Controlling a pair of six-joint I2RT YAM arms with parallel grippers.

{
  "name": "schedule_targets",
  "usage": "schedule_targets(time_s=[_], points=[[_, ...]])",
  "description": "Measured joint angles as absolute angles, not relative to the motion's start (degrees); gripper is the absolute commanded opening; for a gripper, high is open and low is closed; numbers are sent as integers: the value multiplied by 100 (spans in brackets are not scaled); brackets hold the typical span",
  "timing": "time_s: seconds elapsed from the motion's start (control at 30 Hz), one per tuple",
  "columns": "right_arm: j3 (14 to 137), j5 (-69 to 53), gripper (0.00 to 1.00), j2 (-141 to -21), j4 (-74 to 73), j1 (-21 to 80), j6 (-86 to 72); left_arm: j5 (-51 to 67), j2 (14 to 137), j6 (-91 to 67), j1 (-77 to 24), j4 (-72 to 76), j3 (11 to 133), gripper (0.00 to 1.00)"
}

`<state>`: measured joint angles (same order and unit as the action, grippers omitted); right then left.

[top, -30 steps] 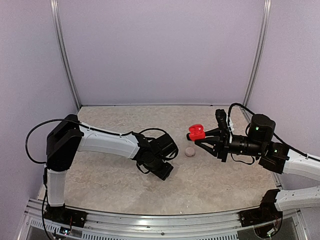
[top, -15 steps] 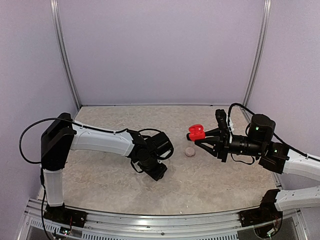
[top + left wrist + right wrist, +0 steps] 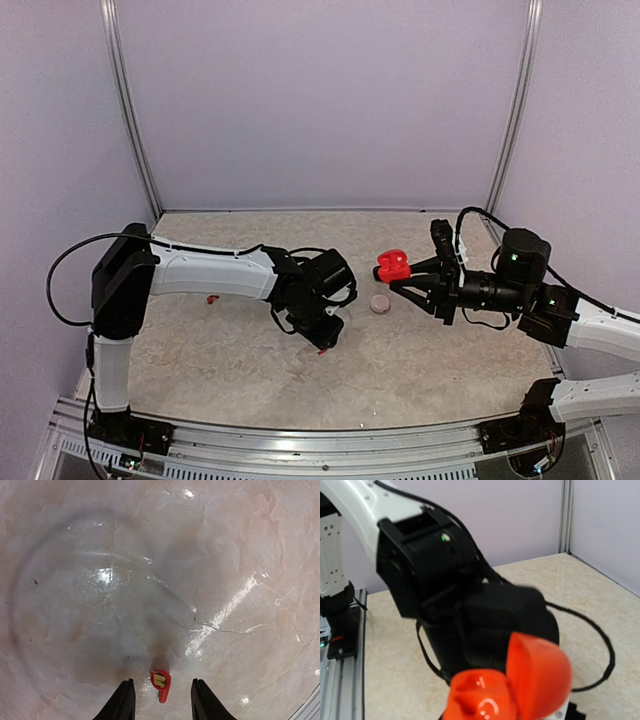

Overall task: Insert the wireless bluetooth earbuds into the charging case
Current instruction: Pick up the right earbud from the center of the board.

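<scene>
Left wrist view gives you the clearest look: a small red-orange comma-shaped earbud (image 3: pixel 160 684) lies on the beige marbled tabletop (image 3: pixel 225 555), between the two black fingers (image 3: pixel 121 705) of the left tool (image 3: pixel 162 706). The fingers stand spread, with a gap on each side of the bud, so nothing is pinched. Only their tips are inside the picture; the rest is cut off at the lower edge. In the top view you can see only a bit of this bud, because the left tool hides the rest.

The right tool (image 3: pixel 408 280) is pressed together on a red-orange round plastic charging case (image 3: pixel 393 265) with its lid hinged open. In the right wrist view this case is cut off at the bottom, the tool's own fingers are hardly visible, and the black left arm (image 3: pixel 445 590) behind it is blurred. A pale round case (image 3: pixel 379 303) lies on the tabletop near the held one. Beside the left arm there is a tiny red speck (image 3: pixel 211 298), too small for you to tell what it is.

Compared with one second ago, the left arm has changed its pose: its forearm lies farther from the near edge, and the red speck, covered before, is now visible. The right tool and both cases stay in the same place.
</scene>
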<state>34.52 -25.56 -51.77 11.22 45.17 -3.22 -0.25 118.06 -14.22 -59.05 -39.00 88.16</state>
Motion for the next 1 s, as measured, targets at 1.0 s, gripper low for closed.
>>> schedule_targets(time_s=[1.0], points=[[3452, -2460, 9, -5103, 991, 4517, -261, 30, 12160, -1199, -5857, -3938, 8792, 9]])
